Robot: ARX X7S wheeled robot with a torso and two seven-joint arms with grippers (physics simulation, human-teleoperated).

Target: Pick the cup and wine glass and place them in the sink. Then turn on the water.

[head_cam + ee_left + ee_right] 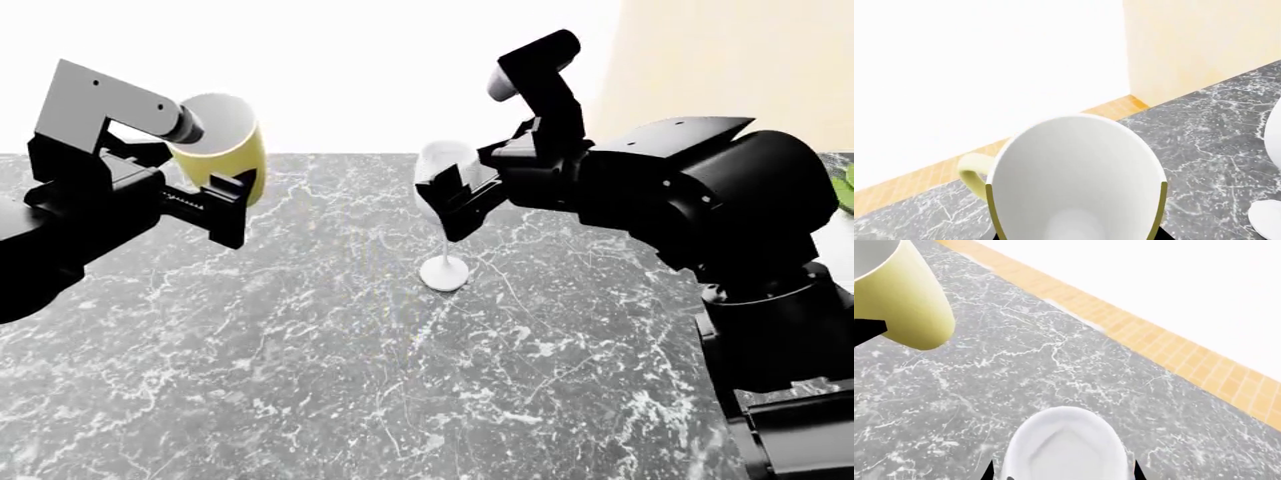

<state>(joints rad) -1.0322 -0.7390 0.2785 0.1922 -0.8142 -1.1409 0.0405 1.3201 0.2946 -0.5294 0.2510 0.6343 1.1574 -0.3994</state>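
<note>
Above the marble counter [334, 380], our left gripper [220, 205] was closed on the yellow cup [224, 140], lifted and tilted; our right gripper [461, 195] clasped the wine glass [443, 200] bowl, foot on the counter. The sink was out of view. With both held close together over open counter, we judged a careless swing could knock them.

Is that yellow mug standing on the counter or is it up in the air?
In the air. The left gripper holds the cup tilted above the counter, its base clear of the marble.
</note>
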